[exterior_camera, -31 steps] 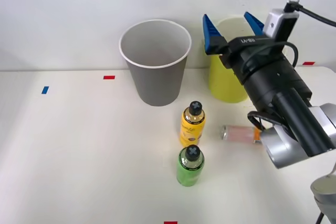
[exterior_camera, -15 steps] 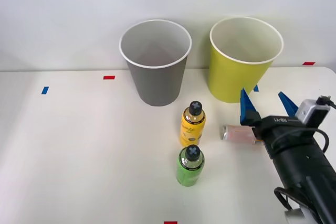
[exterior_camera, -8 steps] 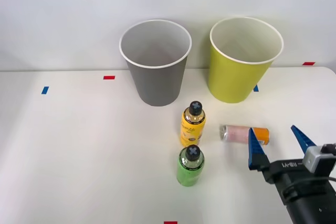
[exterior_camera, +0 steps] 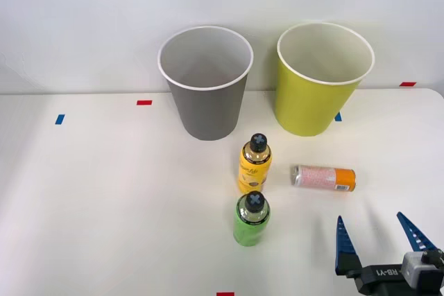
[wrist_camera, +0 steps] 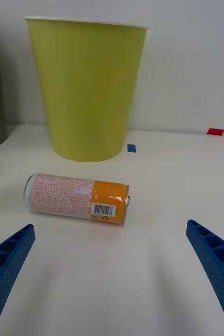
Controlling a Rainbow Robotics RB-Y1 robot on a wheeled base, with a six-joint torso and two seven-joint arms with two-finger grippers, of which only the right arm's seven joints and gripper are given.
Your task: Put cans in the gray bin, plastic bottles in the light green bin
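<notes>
A pale pink speckled can (exterior_camera: 323,177) (wrist_camera: 76,199) with an orange end lies on its side on the white table (exterior_camera: 104,206), in front of the light green bin (exterior_camera: 322,77) (wrist_camera: 86,86). The gray bin (exterior_camera: 206,81) stands left of the green one. Two black-capped plastic bottles stand upright: a yellow-orange one (exterior_camera: 254,164) and, nearer me, a green one (exterior_camera: 251,219). My right gripper (exterior_camera: 378,237) (wrist_camera: 112,273) is open at the table's near right, nearer than the can and apart from it, with nothing between its blue fingers (wrist_camera: 9,257).
Small red (exterior_camera: 143,102) and blue (exterior_camera: 60,119) tape marks dot the table. A blue mark (wrist_camera: 131,148) lies by the green bin's foot and a red one (wrist_camera: 215,132) farther right. A white wall stands close behind the bins.
My right arm has drawn back from the light green bin's rim, over the can, to the near right edge of the table. Its fingers stayed open. The can and bottles have not moved.
</notes>
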